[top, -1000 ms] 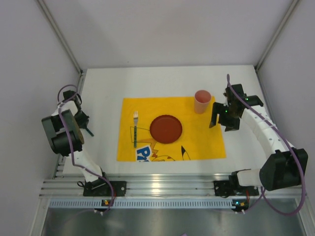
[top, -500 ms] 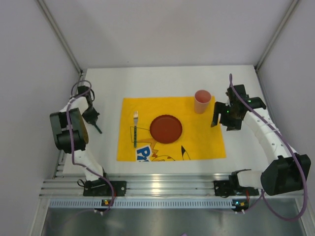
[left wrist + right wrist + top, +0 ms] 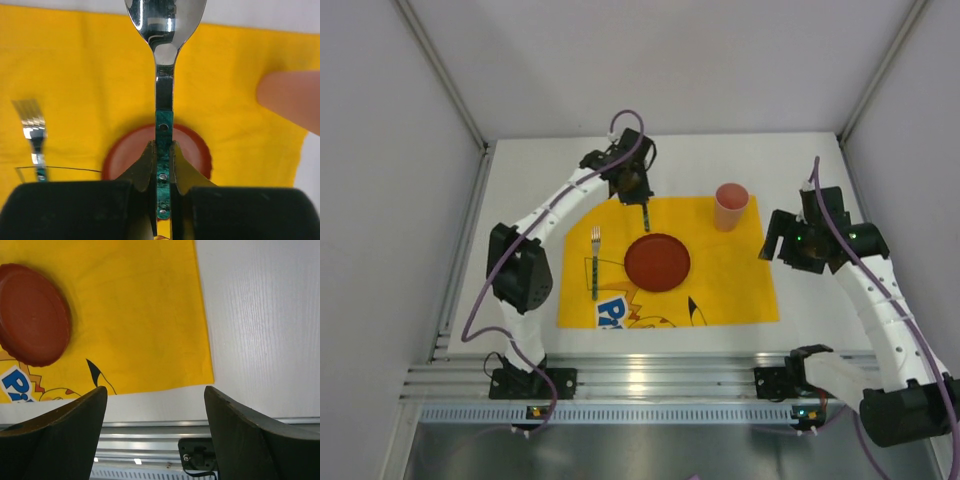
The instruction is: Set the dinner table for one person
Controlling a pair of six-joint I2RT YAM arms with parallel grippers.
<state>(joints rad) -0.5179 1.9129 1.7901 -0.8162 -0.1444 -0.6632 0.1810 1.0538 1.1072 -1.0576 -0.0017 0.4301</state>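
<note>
Left gripper (image 3: 161, 150) swung in over the cloth (image 3: 735, 275), clamped on the handle of the spoon (image 3: 164, 75); right gripper (image 3: 155, 390) wide apart, empty. We count plate (image 3: 657, 262), fork (image 3: 595, 262), cup (image 3: 731, 206) laid on the cloth covering the dinner table (image 3: 530, 180); spoon not yet placed.

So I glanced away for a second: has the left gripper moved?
Yes. The left gripper, shut on the spoon, has swung rightward from the left side of the dinner table to the far edge of the yellow cloth, beyond the red plate.

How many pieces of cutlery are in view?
2: a fork lying on the yellow cloth left of the plate, and a spoon clamped in the left gripper.
</note>
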